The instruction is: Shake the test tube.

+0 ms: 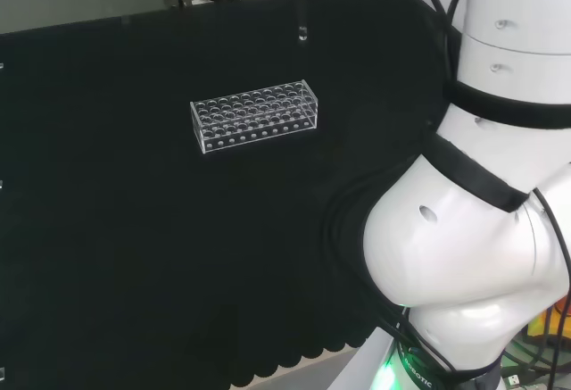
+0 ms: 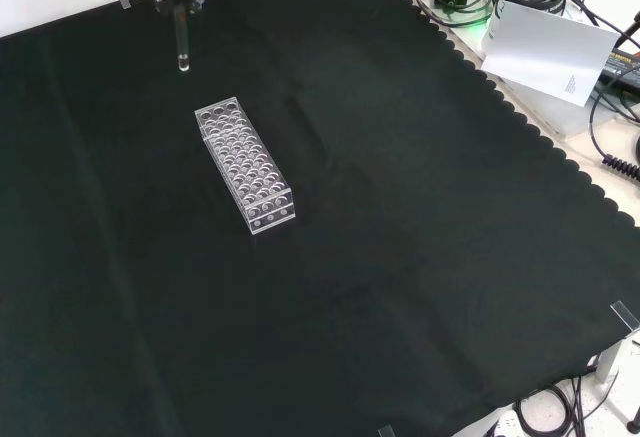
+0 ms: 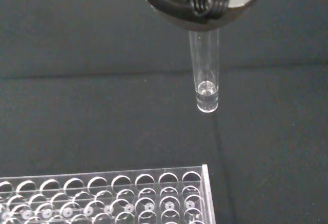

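Black cloth bench cover (image 2: pixel 400 257): flat, spread under everything.

Clear plastic rectangular tube rack (image 2: pixel 245 164): landmark, sits on cloth, holes look empty.

Black-and-white robot hand (image 3: pixel 197 1): above and beyond rack's far end in front view, fingers closed on upper end of tube.

Clear glass test tube (image 2: pixel 183 42): out of rack, hanging upright in air, apart from rack, rounded end down, a little clear liquid at the bottom.

Progress judgement: tube picked and lifted clear; shaking can't be confirmed from stills, likely pending or underway.
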`<action>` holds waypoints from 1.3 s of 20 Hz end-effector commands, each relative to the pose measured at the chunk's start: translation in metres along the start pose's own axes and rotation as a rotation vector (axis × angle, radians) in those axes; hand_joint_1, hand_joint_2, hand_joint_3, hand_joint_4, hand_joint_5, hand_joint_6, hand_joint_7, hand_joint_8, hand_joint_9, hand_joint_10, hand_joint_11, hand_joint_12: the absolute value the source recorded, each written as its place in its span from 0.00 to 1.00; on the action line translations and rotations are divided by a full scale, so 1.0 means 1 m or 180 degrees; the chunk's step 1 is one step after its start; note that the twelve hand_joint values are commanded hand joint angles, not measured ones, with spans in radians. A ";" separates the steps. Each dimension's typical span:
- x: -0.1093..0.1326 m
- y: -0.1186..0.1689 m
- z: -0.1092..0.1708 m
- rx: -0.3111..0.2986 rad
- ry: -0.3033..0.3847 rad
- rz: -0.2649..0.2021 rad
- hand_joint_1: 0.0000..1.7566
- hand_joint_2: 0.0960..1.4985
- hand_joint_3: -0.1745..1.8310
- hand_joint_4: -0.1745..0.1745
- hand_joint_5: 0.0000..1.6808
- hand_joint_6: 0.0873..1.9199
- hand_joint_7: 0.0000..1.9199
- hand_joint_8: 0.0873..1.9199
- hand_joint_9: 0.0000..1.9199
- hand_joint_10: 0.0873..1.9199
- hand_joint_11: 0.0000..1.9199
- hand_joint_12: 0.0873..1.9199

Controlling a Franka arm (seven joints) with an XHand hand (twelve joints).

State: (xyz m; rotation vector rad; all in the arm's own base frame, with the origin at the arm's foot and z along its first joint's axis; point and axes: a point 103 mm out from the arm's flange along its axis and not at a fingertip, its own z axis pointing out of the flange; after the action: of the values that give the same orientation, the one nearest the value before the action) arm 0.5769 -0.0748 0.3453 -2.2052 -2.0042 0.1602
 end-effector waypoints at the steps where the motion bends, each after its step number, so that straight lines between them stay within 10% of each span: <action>1: 0.007 -0.043 -0.028 -0.0160 0.0176 -0.0003 0.81 0.63 0.09 0.00 0.80 0.00 0.68 0.40 0.65 0.23 0.54 0.54; 18: 0.152 -0.067 -0.033 -0.0144 0.0319 -0.0767 0.81 0.63 0.09 0.00 0.80 0.00 0.68 0.41 0.65 0.23 0.54 0.54; 26: 0.119 -0.069 -0.033 -0.0185 0.0212 -0.0574 0.81 0.63 0.09 0.00 0.81 0.00 0.68 0.40 0.65 0.23 0.54 0.54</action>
State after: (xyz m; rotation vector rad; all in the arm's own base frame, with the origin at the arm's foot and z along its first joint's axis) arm 0.5310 0.0746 0.3944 -1.9521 -2.2153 -0.0092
